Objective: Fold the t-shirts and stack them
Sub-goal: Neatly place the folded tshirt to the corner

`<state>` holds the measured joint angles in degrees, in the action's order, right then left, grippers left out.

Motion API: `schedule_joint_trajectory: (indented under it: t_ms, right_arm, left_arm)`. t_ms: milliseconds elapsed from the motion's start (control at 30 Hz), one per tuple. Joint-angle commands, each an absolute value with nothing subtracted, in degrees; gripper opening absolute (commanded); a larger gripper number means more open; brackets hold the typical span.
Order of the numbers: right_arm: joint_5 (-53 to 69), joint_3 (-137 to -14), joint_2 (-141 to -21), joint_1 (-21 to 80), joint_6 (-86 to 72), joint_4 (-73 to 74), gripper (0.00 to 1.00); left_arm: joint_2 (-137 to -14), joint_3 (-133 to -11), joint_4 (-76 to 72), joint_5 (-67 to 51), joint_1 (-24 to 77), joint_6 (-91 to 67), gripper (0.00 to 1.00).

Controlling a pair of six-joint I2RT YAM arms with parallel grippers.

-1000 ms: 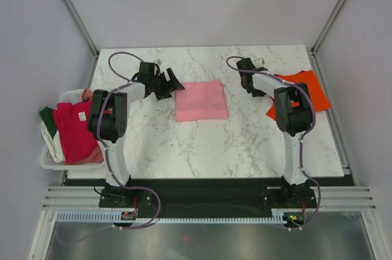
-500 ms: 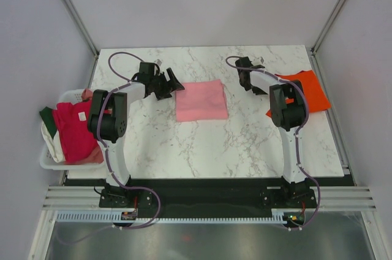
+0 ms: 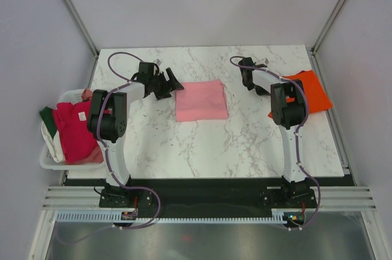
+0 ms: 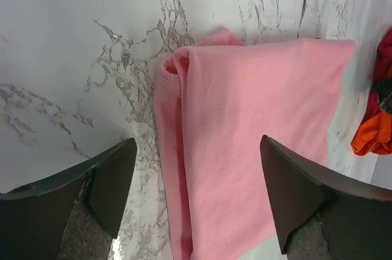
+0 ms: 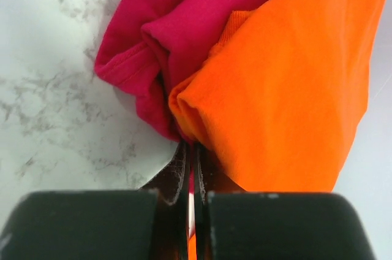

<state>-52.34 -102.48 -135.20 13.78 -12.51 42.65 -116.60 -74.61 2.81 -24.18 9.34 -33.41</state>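
Right fingers [image 5: 178, 173] clenched on orange t-shirt [image 5: 294, 88], shifted slightly right, left fingers [image 4: 110, 177] unmoved, spread over pink t-shirt [image 4: 257, 149]

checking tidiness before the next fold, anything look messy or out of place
Yes. At the right claw, shut on the orange shirt, a crimson shirt is bunched up against it, crumpled rather than folded. The pink shirt lies neatly folded mid-table.

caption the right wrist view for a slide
Right gripper pinching the orange shirt, red shirt bunched beside it on the marble table.
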Motion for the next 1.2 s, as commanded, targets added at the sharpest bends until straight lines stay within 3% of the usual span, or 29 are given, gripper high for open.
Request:
schedule_joint_trajectory:
  t_ms: [0,333,433,467,567,1000,1167]
  right_arm:
    - [-46.41,-102.04,-132.28,15.9,-15.47,44.74,0.0]
    - [-32.09,-108.01,-130.17,21.18,-19.33,46.93,0.0]
    - [-28.48,-110.12,-130.08,21.45,-19.77,47.2,0.1]
    - [-27.69,-110.74,-129.9,21.45,-19.78,47.28,0.25]
    - [-23.39,-110.92,-128.06,21.53,-19.95,46.41,0.38]
    - [-16.35,-100.22,-114.71,24.87,-18.02,26.4,0.48]
    - [-11.52,-88.02,-110.4,24.87,-20.3,11.01,0.53]
  left_arm:
    - [-115.05,-74.0,2.11,-23.55,8.96,-33.22,0.89]
    - [-114.61,-73.74,2.11,-23.2,8.96,-33.22,0.89]
    - [-114.52,-73.65,2.02,-23.2,8.96,-33.13,0.89]
    - [-114.52,-73.65,2.02,-23.12,8.96,-33.05,0.89]
    - [-114.35,-73.74,2.2,-23.03,8.96,-32.96,0.89]
    - [-112.77,-73.04,2.72,-21.45,8.96,-31.99,0.89]
    - [-111.36,-72.08,3.08,-19.95,8.96,-31.2,1.0]
